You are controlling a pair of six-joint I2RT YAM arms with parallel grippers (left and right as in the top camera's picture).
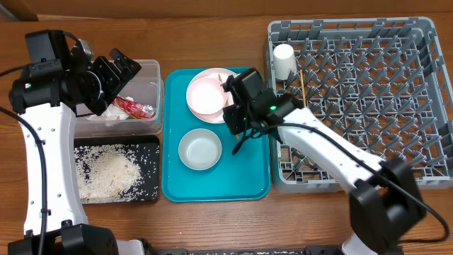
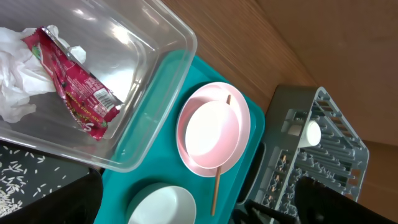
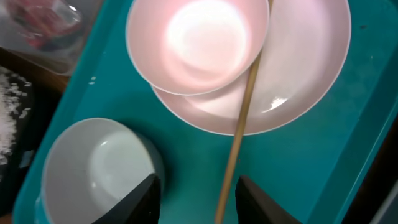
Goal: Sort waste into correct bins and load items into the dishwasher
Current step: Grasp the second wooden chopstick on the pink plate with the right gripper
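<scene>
Right gripper (image 3: 199,202), jaws parted and empty, straddling near end of wooden chopstick (image 3: 242,118) lying from teal tray (image 3: 298,180) across pink plate (image 3: 311,62); likely light, stiff, roll-prone, best pinched beside plate's rim.

The left arm (image 1: 44,163) is built of smooth white plastic shells joined by chunky black motor housings; a thin black cable (image 1: 34,145) trails along its white casing; its left gripper (image 1: 122,64) is black, with angular, blocky fingers. The right arm (image 1: 318,145) matches it, white links between black joints, with a small green light (image 1: 272,108) glowing on the black wrist block; the right gripper (image 3: 198,199) ends in two matte black fingertips (image 3: 142,198) with rounded edges.
</scene>
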